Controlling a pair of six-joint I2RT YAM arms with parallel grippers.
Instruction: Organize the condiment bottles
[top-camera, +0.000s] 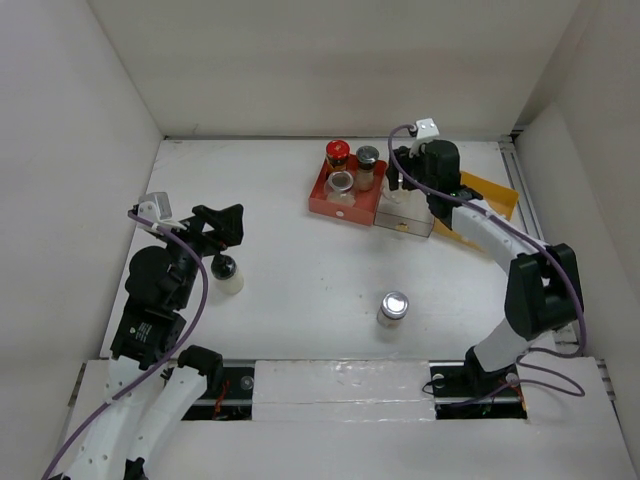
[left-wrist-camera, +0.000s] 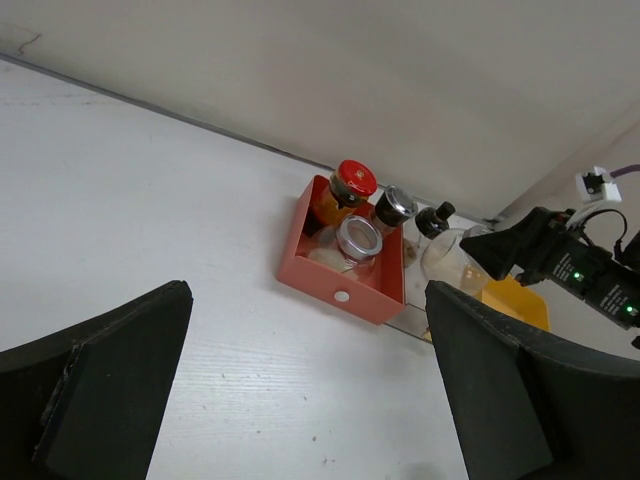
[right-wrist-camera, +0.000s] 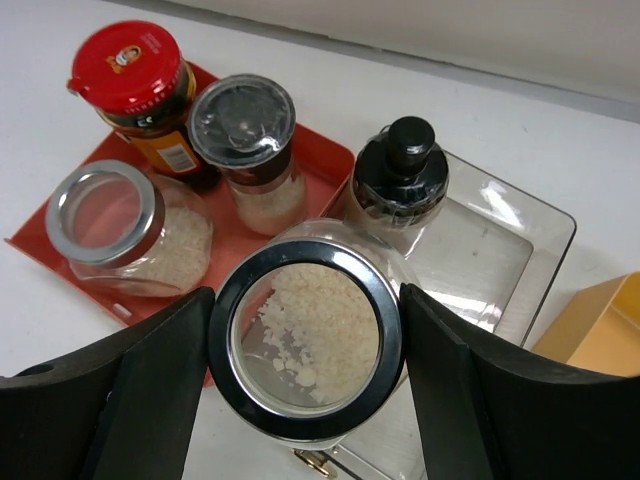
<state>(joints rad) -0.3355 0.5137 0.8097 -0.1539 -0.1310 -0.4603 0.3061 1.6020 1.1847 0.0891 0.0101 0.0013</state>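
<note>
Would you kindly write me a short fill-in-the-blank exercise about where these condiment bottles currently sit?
1. The bottles in the red tray number ___.
2. The right gripper is shut on a glass jar; the black-capped bottle next to it stands in the ___ tray.
3. The lone jar mid-table has a ___ lid.
Missing words: three, clear, silver.

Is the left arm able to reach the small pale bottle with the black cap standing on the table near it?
Probably yes: that pale black-capped bottle stands just beside the open left gripper, with nothing between them.
</note>
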